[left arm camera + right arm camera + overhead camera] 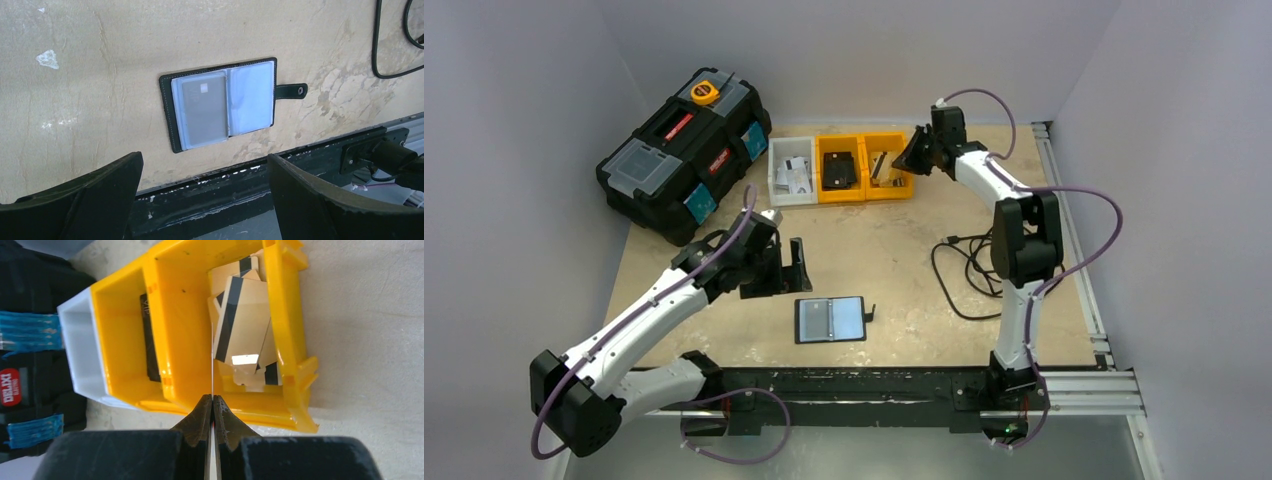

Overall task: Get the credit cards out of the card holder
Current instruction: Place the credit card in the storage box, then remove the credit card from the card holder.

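My left gripper (204, 160) hung wide near the open card holder (220, 102); my right gripper (213, 399) pinched a credit card (212, 360) above the yellow bin (280, 315).

The credit card (212, 360) pinched in the right tool (212, 400) showed only its thin edge, its face unseen. A black item (149, 340) in the middle yellow bin (117, 325) lay in plain view from above.

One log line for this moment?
left gripper open near wallet | wallet open flat, grey card inside | right gripper shut on thin card over yellow bin
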